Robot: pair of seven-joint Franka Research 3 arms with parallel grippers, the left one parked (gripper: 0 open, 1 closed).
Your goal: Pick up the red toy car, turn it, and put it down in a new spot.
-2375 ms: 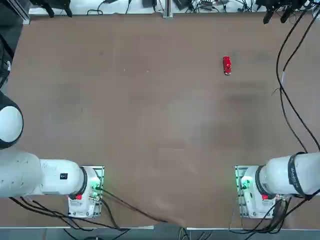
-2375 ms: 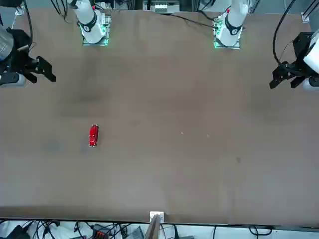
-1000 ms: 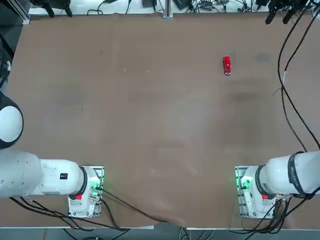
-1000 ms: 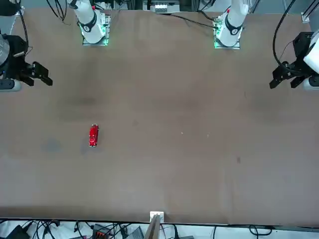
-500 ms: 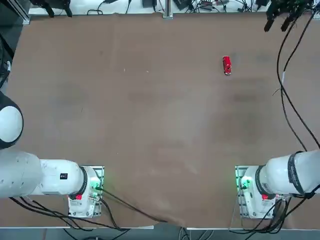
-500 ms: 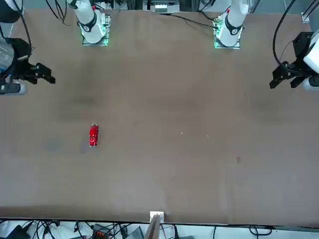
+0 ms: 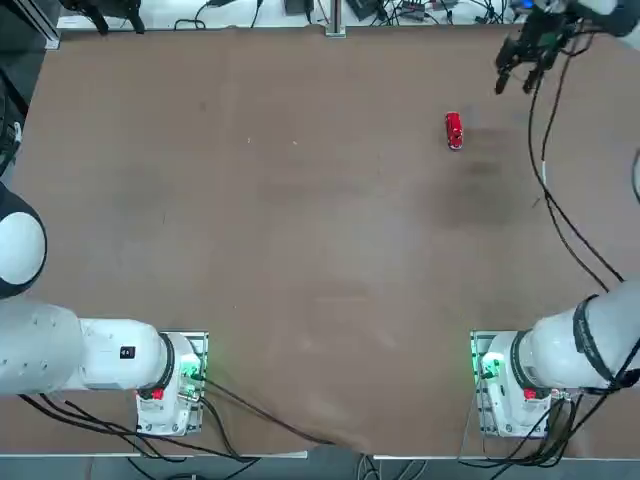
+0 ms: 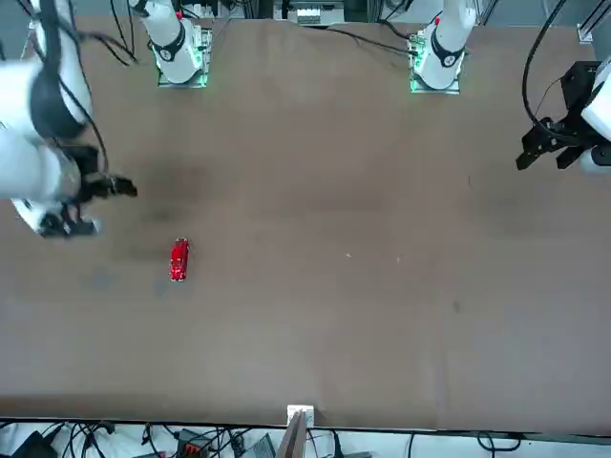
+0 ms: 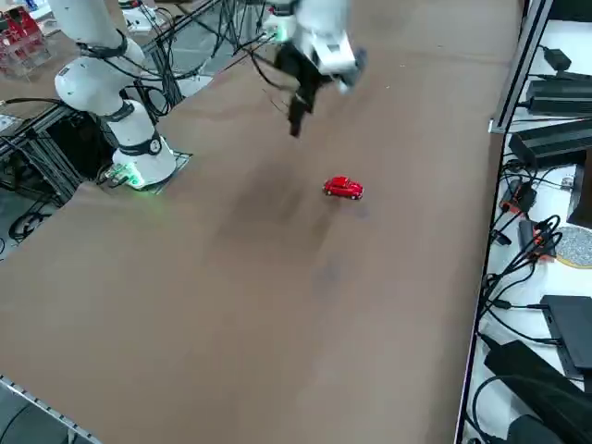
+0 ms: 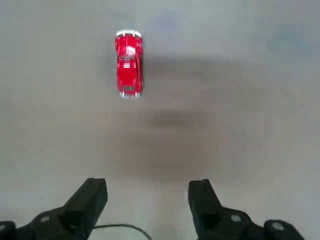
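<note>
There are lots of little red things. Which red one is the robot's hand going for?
The red toy car, alone mid-table near the open right gripper. The other red bits are on the robot bases or off the table.

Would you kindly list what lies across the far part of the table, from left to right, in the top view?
Bare table → red toy car → right gripper, open, above the table.

Overhead camera looks straight down, robot bases at 6 o'clock; front camera faces them from across the surface (image 8: 382, 286); side camera looks down diagonally from the right; wrist camera hangs nearest; all share the red toy car (image 7: 454, 130).
</note>
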